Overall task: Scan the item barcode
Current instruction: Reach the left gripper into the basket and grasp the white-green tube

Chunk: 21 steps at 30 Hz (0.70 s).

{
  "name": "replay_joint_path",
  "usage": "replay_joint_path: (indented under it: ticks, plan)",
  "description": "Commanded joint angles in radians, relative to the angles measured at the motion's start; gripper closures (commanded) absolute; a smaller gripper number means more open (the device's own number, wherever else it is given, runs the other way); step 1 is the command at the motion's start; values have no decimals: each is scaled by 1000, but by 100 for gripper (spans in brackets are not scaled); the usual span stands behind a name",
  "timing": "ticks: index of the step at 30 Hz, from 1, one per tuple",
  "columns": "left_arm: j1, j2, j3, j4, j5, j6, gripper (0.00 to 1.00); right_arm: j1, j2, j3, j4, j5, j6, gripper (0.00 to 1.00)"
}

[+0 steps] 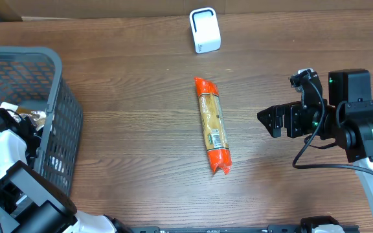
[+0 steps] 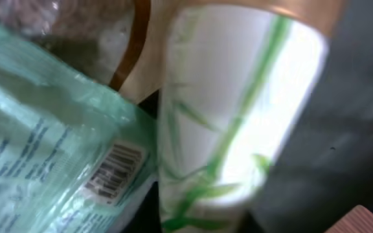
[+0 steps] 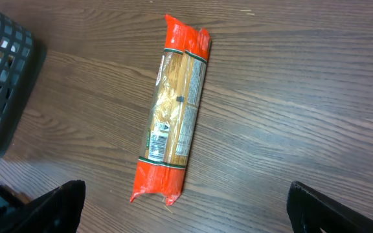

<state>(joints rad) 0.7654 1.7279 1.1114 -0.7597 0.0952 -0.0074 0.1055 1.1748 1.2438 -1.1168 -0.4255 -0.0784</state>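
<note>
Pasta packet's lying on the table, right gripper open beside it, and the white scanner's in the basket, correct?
No. The white scanner is not in the basket; the overhead view shows it standing on the table, past the pasta packet's far end. The packet does lie on the table, with the open right gripper beside it.

Basket (image 1: 60,110) cropped at left edge of the desk (image 1: 141,84), its contents obscured, white green-striped tube (image 2: 238,110) blurred, green packet (image 2: 37,149) print illegible
</note>
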Motion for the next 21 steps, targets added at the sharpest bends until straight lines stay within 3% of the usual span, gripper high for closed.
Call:
replay_joint_path:
  ticks: [1, 9, 15, 21]
  plan:
    - [-2, 5, -6, 6, -22, -26, 96, -1, 0, 26, 4, 6, -2, 0]
    - [-2, 3, 146, -109, 18, -24, 96, -1, 0, 26, 5, 6, -2, 0]
    - [-2, 3, 494, -351, 49, -6, 96, -1, 0, 26, 6, 6, -2, 0]
    - [-3, 3, 877, -547, 201, 84, 96, -1, 0, 26, 7, 6, -2, 0]
